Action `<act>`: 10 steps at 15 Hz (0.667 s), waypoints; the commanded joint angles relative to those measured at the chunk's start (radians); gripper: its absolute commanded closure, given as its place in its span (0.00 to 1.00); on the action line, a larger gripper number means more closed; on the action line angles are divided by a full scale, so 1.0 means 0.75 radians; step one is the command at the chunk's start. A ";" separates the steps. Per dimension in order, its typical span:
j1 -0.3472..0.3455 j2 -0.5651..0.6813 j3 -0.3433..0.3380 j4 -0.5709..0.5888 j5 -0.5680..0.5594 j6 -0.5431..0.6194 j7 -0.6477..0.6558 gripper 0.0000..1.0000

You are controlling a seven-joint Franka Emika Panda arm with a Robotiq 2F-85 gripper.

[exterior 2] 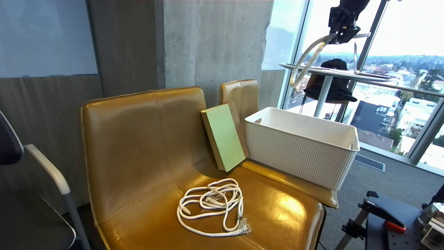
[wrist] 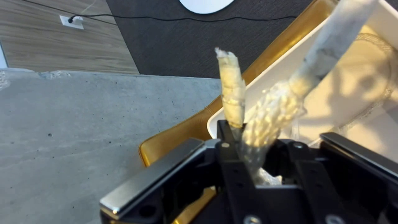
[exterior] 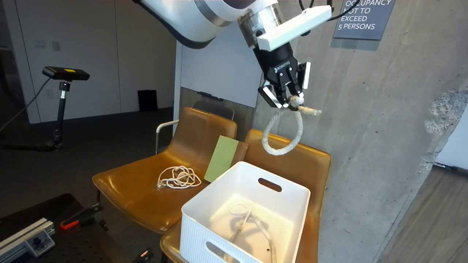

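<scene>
My gripper (exterior: 291, 103) is shut on a thick white rope (exterior: 300, 128), high above the white bin (exterior: 197, 233). Below the fingers the rope hangs as a loop, and a short frayed end sticks out sideways. In the wrist view the rope's end (wrist: 231, 90) and its knotted part (wrist: 264, 119) rise from between the fingers; the pads are partly hidden. An exterior view also has the gripper (exterior 2: 341, 37) with the loop (exterior 2: 295, 82) dangling beside it. Inside the bin lies more rope (exterior: 239, 230).
The bin stands on a tan chair (exterior: 292, 146). A second tan chair (exterior 2: 138, 139) bears a coiled white rope (exterior 2: 215, 234). A green box-like block (exterior 2: 225, 135) leans between the chair backs. Close by is a concrete wall (exterior: 365, 146); a camera on a stand (exterior: 65, 73) is opposite.
</scene>
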 commanded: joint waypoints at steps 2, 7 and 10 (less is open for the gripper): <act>0.116 -0.296 0.097 -0.244 0.024 -0.088 0.021 0.96; 0.274 -0.344 0.233 -0.305 0.122 -0.143 0.142 0.96; 0.355 -0.277 0.299 -0.256 0.202 -0.159 0.214 0.96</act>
